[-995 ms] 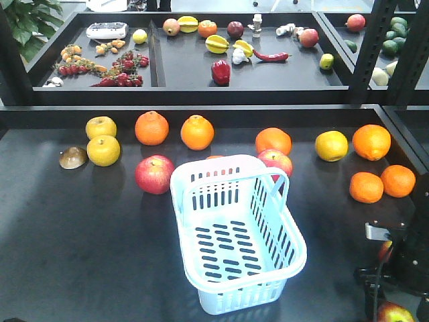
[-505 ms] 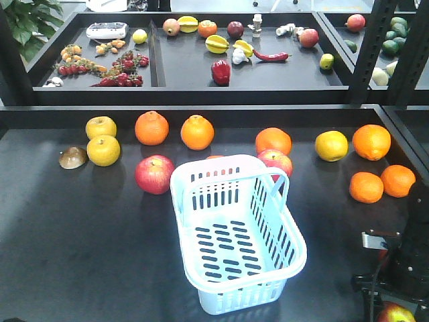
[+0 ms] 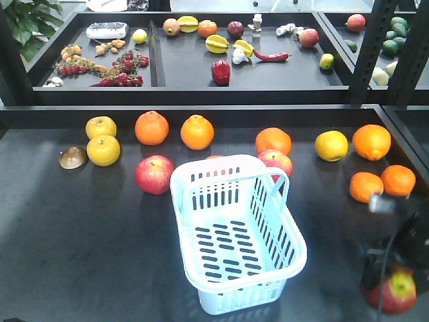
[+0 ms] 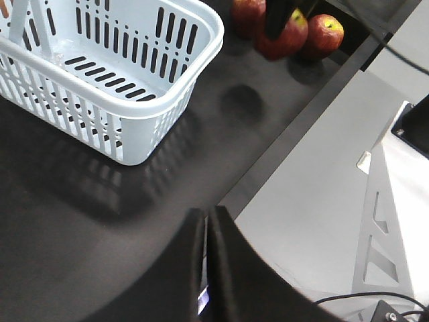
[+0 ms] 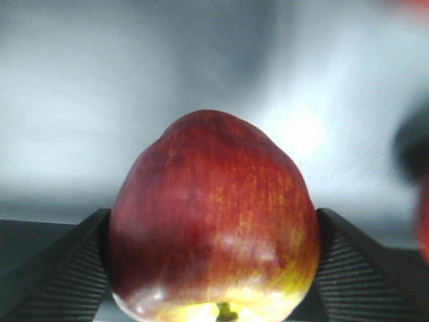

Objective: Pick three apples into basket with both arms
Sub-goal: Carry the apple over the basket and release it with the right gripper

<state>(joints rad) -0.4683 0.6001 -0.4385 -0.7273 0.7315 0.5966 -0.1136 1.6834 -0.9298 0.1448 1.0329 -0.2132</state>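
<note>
The pale blue-white basket (image 3: 231, 296) stands empty at the table's middle front; it also shows in the left wrist view (image 4: 100, 114). My right gripper (image 3: 394, 285) at the front right corner is shut on a dark red apple (image 3: 397, 294), which fills the right wrist view (image 5: 214, 215) between the ribbed fingers (image 5: 60, 268). In the left wrist view the held apple (image 4: 288, 37) sits between two other dark apples (image 4: 326, 32) (image 4: 247, 12) near the table edge. My left gripper (image 4: 206, 221) is shut and empty over the front edge, left of the basket.
Two pinkish-red apples (image 3: 155, 174) (image 3: 275, 161) lie behind the basket. Oranges (image 3: 152, 127) (image 3: 366, 186) and yellow fruit (image 3: 103, 149) lie along the back. A raised shelf (image 3: 194, 87) with mixed produce stands behind. The table's front edge (image 4: 288, 134) drops to the floor.
My right arm has risen and the dark red apple has come up with it, now larger and higher at the bottom right. The basket and other fruit have not moved.
</note>
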